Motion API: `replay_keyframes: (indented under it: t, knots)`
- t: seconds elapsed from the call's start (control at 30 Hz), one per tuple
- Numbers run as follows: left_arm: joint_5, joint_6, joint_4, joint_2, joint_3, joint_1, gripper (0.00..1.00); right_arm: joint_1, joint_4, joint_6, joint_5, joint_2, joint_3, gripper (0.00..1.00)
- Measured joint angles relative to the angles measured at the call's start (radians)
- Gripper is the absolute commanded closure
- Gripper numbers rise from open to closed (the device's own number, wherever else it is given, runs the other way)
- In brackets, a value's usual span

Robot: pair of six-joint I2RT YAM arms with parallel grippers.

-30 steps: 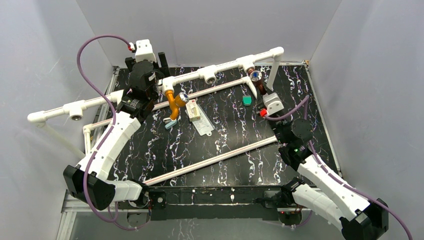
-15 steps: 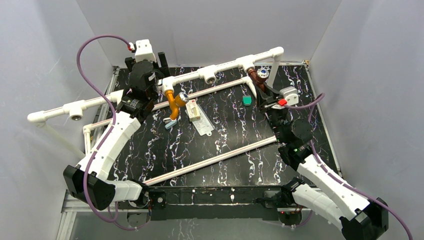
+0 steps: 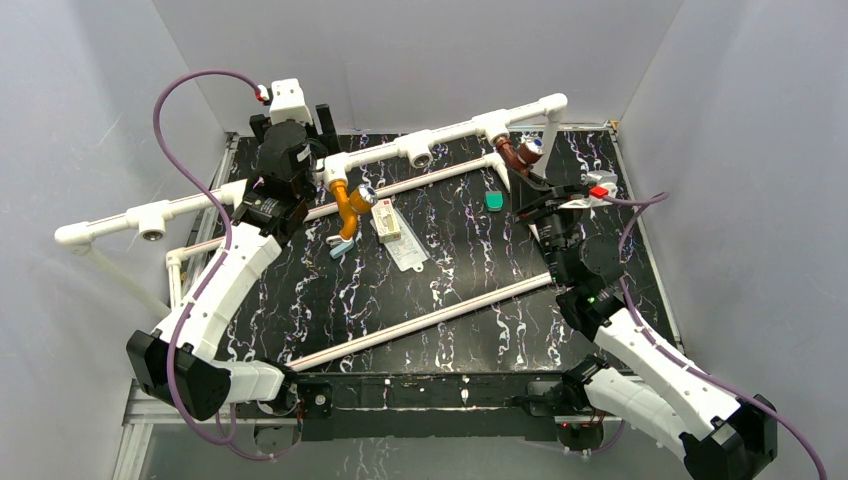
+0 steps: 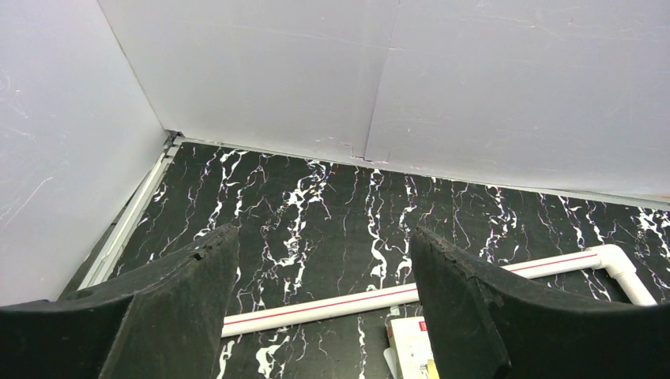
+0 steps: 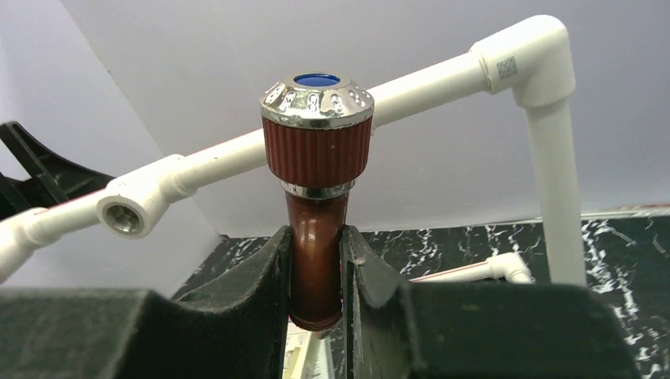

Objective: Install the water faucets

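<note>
The dark reddish-brown faucet (image 3: 514, 158) with its silvery knob (image 3: 530, 149) is just below the right tee socket (image 3: 495, 126) of the raised white pipe. My right gripper (image 3: 527, 184) is shut on its spout. In the right wrist view the fingers (image 5: 272, 272) pinch the brown spout (image 5: 316, 213) under the ribbed knob (image 5: 318, 126). I cannot tell whether it sits in the socket. The orange-yellow faucet (image 3: 346, 206) hangs from the left tee (image 3: 336, 164). My left gripper (image 3: 318, 120) is open and empty behind it, near the back wall; its jaws (image 4: 324, 237) stand wide apart.
A small green flat piece (image 3: 494, 200) lies by the right gripper. A white box (image 3: 387, 224) and a clear packet (image 3: 407, 252) lie mid-table. A long pipe (image 3: 420, 320) lies diagonally in front. An open tee socket (image 5: 126, 213) and the pipe elbow (image 5: 537, 55) are close by.
My right gripper has rolled clockwise with the brown faucet in it, so the knob has swung to the right and the wrist camera has moved to the right. The left arm has not moved.
</note>
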Motion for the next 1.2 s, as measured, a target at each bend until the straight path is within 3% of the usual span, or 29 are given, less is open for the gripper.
replay_keyframes:
  t: [0.67, 1.2]
  knots:
    - [0.002, 0.0, 0.0, 0.001, 0.0, 0.0, 0.23, 0.003, -0.252, 0.599, 0.098, -0.022, 0.091, 0.99]
    - [0.001, 0.0, 0.004, 0.002, -0.001, 0.002, 0.23, 0.003, -0.32, 1.108, 0.118, 0.002, 0.095, 0.99]
